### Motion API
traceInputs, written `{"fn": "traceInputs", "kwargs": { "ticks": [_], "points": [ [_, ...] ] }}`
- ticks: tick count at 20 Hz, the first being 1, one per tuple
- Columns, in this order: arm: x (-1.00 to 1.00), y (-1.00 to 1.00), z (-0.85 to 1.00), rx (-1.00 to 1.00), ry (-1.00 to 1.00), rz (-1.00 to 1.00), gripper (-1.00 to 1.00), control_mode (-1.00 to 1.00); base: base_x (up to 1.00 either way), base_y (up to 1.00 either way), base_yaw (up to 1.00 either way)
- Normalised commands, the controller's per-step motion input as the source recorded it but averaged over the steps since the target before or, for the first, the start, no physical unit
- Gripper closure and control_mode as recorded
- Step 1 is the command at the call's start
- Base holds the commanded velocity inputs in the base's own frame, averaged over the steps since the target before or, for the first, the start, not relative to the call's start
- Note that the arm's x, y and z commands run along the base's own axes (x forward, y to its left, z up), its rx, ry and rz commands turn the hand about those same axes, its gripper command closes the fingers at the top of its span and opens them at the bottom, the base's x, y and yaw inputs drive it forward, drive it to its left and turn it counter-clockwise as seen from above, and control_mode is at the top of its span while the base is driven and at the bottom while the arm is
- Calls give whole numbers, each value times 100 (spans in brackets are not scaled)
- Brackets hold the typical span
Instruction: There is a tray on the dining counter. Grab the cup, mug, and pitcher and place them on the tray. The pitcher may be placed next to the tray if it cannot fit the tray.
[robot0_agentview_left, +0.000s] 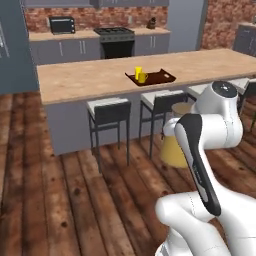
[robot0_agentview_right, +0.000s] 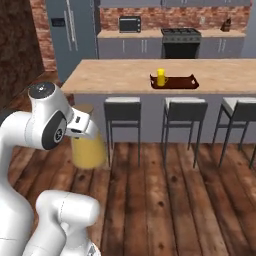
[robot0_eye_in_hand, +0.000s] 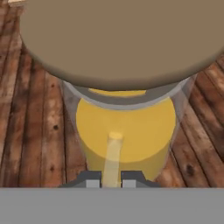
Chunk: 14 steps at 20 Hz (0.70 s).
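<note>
Here, in the left base view, a long tan bench (robot0_agentview_left: 90, 77) crosses the upper half of the frame above a dark plank floor (robot0_agentview_left: 60, 200), with stools (robot0_agentview_left: 109, 112) tucked under its edge and a red brick wall with grey cabinets and a stove (robot0_agentview_left: 116, 42) along the top. The tray (robot0_agentview_left: 162, 76) sits on the bench right of centre, carrying the cup (robot0_agentview_left: 138, 71) and the mug (robot0_agentview_left: 143, 77) at its left end. The pitcher (robot0_agentview_left: 175, 147) hangs low at centre right, above the floor, partly behind the white arm.

In the right base view the same bench runs across the upper middle; a fridge (robot0_agentview_right: 75, 35) stands at upper left. The tray sits at centre right with a yellow vessel on its left end. The pitcher hangs at middle left, just below the arm's wrist.

In the hand view the pitcher's tan lid (robot0_eye_in_hand: 118, 39) spreads across the top, with juice beneath and floor planks on both sides. The claw (robot0_eye_in_hand: 112, 179) at bottom centre is clenched on the pitcher's handle (robot0_eye_in_hand: 113, 157), fingertips (robot0_eye_in_hand: 91, 178) nearly together.
</note>
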Motion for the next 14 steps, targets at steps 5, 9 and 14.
{"fn": "traceInputs", "kwargs": {
  "ticks": [5,9,14],
  "points": [
    [0,0,0,0,0,0,100,100,60,-100,37],
    [0,0,0,0,0,0,100,100,59,-100,37],
    [0,0,0,0,0,0,100,100,48,-100,35]
  ]
}}
